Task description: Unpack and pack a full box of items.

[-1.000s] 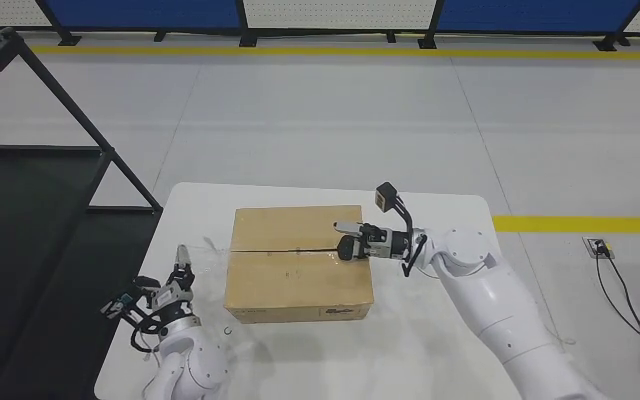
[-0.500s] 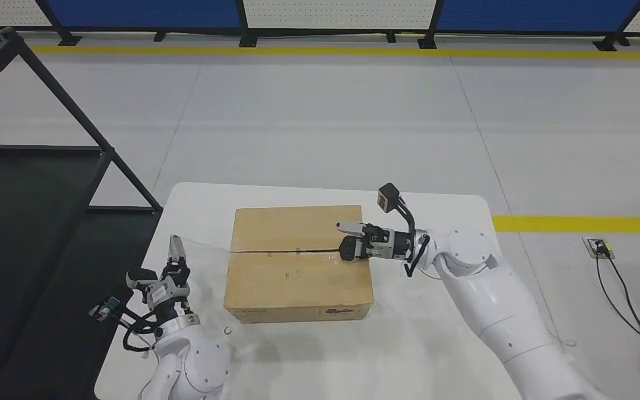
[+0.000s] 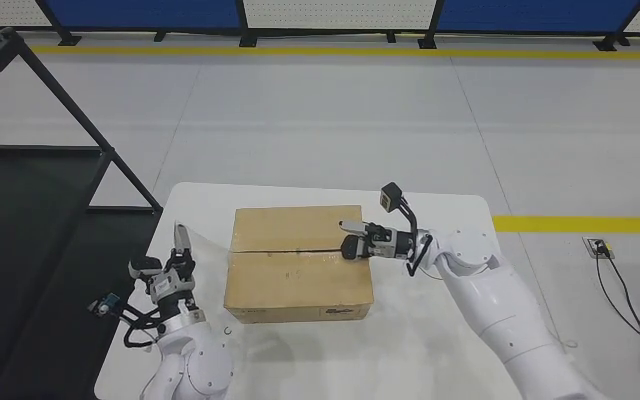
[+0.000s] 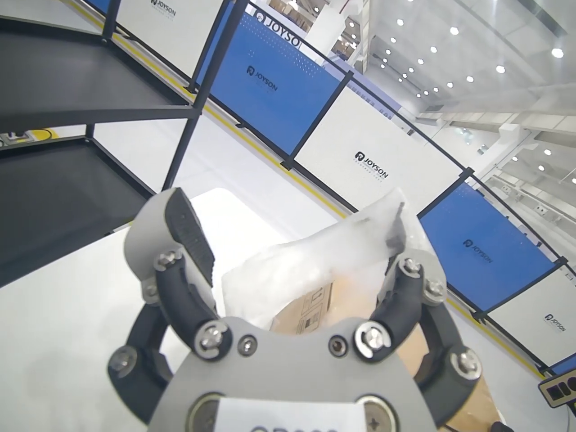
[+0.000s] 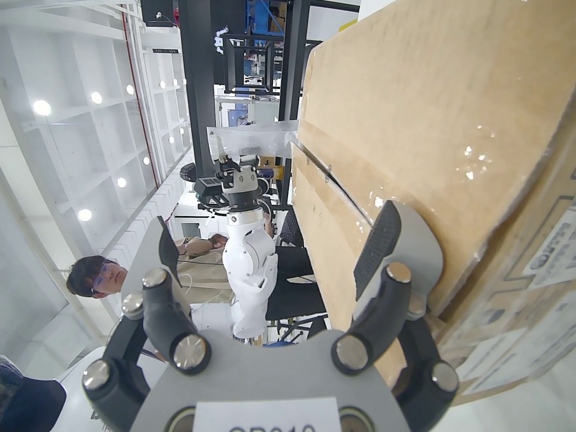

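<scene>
A closed brown cardboard box (image 3: 300, 268) sits mid-table, its flap seam running across the top. My right gripper (image 3: 345, 246) is at the seam's right end, open, with one finger (image 5: 378, 245) lying on the box top (image 5: 427, 105). My left gripper (image 3: 180, 248) is off the box's left side, pointing up and open (image 4: 292, 236). A strip of clear tape (image 4: 315, 258) clings to one of its fingers (image 4: 398, 236). The tape (image 5: 252, 134) stretches from the seam's left end to the left gripper (image 5: 236, 157).
The white table (image 3: 430, 340) has bare surface in front of and to the right of the box. A black metal shelf rack (image 3: 60, 200) stands just past the table's left edge, close to the left arm.
The left gripper has turned and shifted slightly toward the far side of the table, drawing the tape strip with it. The right gripper has barely moved.
</scene>
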`<state>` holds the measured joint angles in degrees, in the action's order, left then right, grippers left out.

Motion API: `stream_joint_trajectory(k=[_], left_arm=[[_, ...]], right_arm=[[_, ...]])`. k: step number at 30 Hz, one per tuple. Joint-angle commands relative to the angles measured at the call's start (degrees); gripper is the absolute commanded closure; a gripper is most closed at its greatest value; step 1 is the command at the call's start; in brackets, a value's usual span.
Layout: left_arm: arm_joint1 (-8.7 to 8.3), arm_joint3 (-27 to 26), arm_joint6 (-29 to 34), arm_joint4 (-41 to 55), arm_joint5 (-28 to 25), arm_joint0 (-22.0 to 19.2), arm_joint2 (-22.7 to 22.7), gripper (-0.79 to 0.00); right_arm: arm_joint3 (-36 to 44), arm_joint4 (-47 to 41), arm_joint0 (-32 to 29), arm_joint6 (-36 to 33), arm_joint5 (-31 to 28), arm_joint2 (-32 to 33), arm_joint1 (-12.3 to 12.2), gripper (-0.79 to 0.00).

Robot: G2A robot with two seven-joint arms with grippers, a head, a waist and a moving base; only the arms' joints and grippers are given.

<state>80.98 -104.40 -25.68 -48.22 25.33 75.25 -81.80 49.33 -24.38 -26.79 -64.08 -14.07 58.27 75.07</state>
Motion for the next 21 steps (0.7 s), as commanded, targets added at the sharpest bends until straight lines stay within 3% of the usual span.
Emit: stream_joint_trajectory(k=[1, 21], left_arm=[[0.07, 0.0, 0.5, -0.8, -0.1, -0.3, 0.3, -0.785], [0.75, -0.5, 4.5, -13.3, -2.2, -2.4, 5.8, -0.785]], right_arm=[[-0.2, -0.1, 0.0, 0.1, -0.1, 0.1, 0.0, -0.785], [-0.4, -0.1, -0.3, 0.1, -0.1, 1.2, -0.2, -0.785]])
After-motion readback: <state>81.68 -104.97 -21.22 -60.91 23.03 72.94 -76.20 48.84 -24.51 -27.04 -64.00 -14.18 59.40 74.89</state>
